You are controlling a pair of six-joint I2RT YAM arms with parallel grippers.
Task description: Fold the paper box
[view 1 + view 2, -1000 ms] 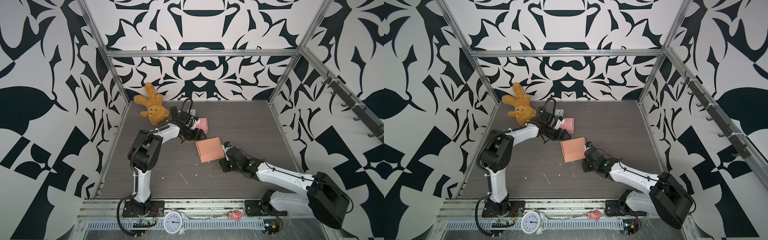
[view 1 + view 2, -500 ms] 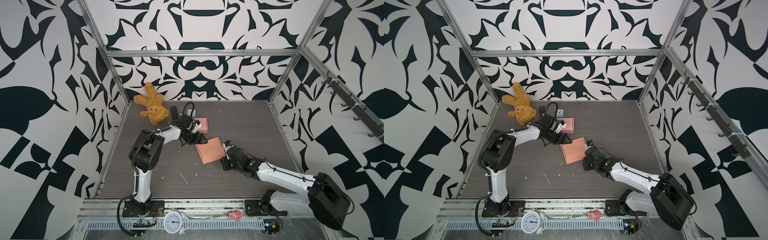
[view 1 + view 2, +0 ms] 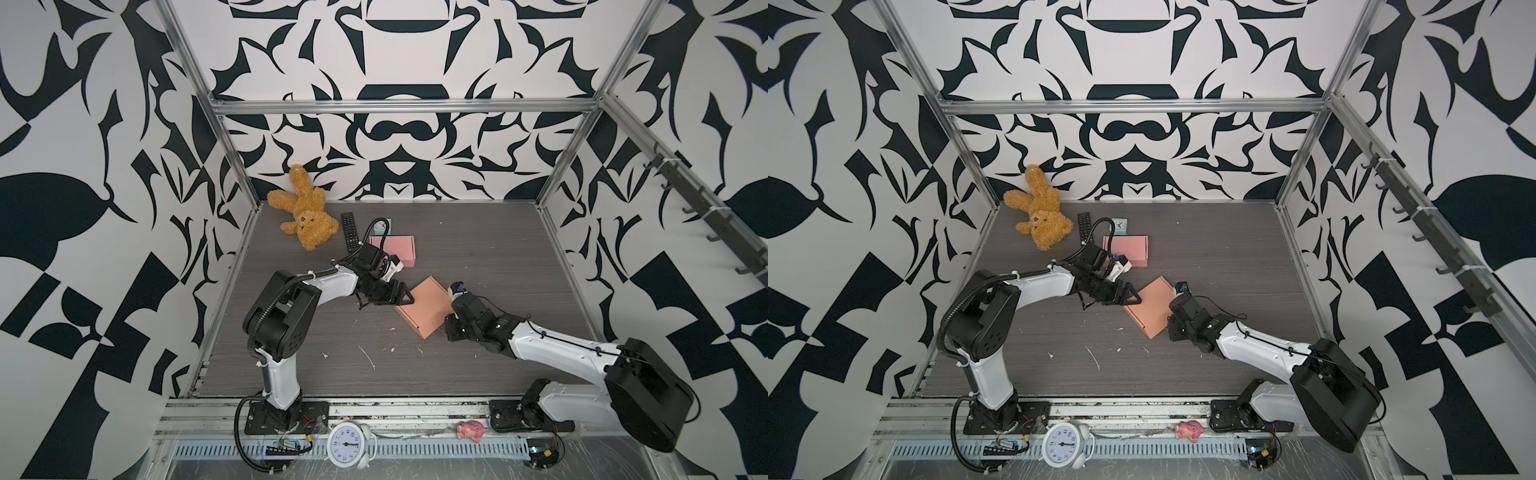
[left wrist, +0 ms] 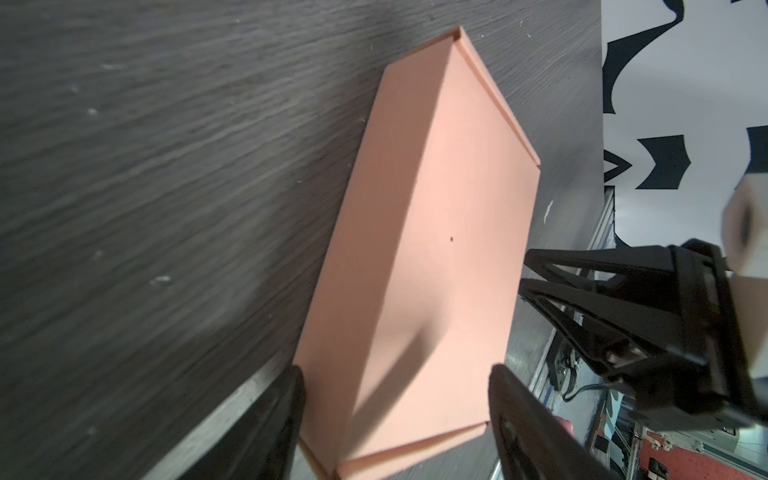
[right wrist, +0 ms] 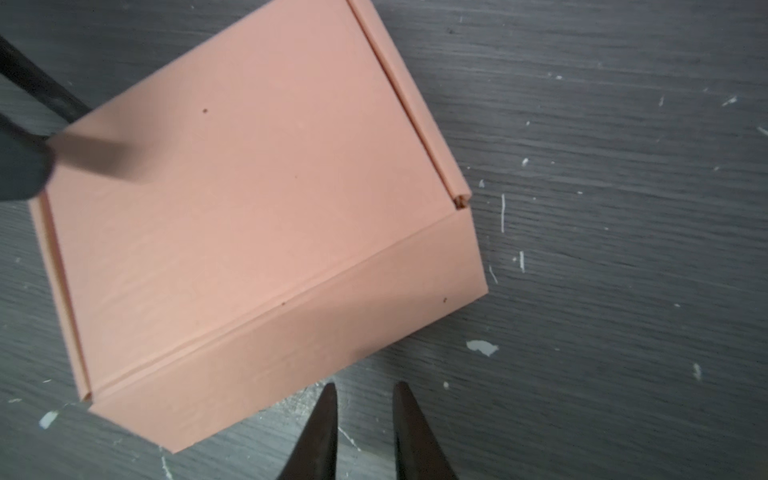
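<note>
Paper box [image 3: 424,307] closed, lying flat on table [image 3: 490,257] between both grippers. Left gripper [image 4: 397,372] jaws wide apart, box's near end between them, not clamped; one of its fingers [image 5: 25,162] at a box corner. Right gripper [image 5: 365,386] jaws nearly together, narrow gap, nothing in it, tips just beside box's side wall. Second pink box [image 3: 399,245] just behind left gripper; remote [image 3: 349,230] and teddy bear [image 3: 305,216] farther behind.
</note>
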